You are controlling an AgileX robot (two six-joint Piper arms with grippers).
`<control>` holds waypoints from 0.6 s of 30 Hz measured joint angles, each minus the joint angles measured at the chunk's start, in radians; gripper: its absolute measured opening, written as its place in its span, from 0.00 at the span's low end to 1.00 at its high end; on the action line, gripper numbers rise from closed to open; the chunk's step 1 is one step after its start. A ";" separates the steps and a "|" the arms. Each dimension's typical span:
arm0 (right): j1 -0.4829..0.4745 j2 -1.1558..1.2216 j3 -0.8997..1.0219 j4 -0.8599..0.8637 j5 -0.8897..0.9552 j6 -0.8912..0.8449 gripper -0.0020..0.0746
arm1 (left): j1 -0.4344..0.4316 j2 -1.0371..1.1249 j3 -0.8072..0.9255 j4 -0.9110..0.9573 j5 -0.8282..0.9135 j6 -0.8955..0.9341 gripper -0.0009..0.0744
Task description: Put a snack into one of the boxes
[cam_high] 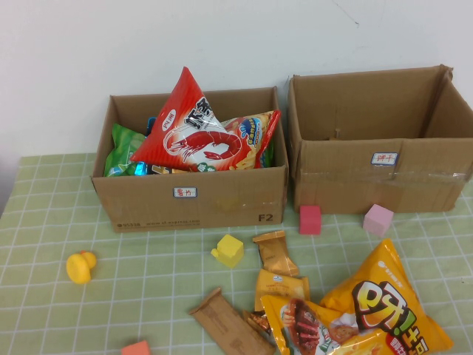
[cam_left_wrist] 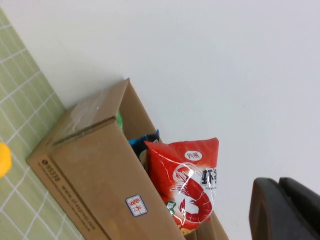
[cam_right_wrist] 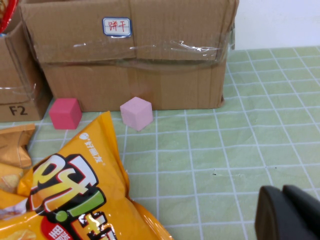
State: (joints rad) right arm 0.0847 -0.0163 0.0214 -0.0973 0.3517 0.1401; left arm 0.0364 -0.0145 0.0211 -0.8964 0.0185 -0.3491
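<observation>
Left box (cam_high: 191, 200): sits toward the table's far edge, left of centre; already holds several snacks, with a red shrimp bag (cam_high: 194, 132) standing highest, a green bag (cam_high: 122, 148) at its left end and an orange bag (cam_high: 255, 133) at its right.
Right box (cam_high: 380, 177): far edge, right side; as far as its inside shows, nothing in it.
Loose snacks: heaped at the near edge, right of centre: a big yellow bag (cam_high: 388, 307), small orange packets (cam_high: 275, 253) and a brown bar (cam_high: 230, 324).
Other bits: yellow duck (cam_high: 80, 266) near the left edge, yellow block (cam_high: 229, 250) mid-table, red cube (cam_high: 310, 219) and pink cube (cam_high: 378, 220) just in front of the right box.
Left gripper (cam_left_wrist: 287, 210): raised, facing the left box; its fingers are shut; holds nothing visible.
Right gripper (cam_right_wrist: 290, 212): raised over the mat near the yellow bag, facing the right box; fingers likewise shut; nothing in it.
Progress: no snack is in hand. Judged from this, a pick from the near pile and the drop into a box are both left to do.
</observation>
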 joint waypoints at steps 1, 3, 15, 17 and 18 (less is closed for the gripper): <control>0.000 0.000 0.000 0.000 0.000 0.000 0.02 | 0.000 0.000 0.000 -0.002 -0.001 0.003 0.01; 0.000 0.000 0.000 0.000 0.000 0.000 0.02 | 0.000 0.000 0.000 -0.022 0.006 0.001 0.01; 0.000 0.000 0.000 0.000 0.000 0.002 0.02 | 0.000 0.000 -0.027 -0.151 0.230 0.265 0.01; 0.000 0.000 0.000 0.000 0.000 0.002 0.02 | 0.000 0.002 -0.096 -0.144 0.327 0.424 0.01; 0.000 0.000 0.000 0.000 0.000 0.002 0.02 | 0.000 0.011 -0.139 -0.135 0.363 0.491 0.01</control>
State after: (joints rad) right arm 0.0847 -0.0163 0.0214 -0.0973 0.3517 0.1417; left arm 0.0364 -0.0038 -0.1176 -1.0319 0.3814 0.1421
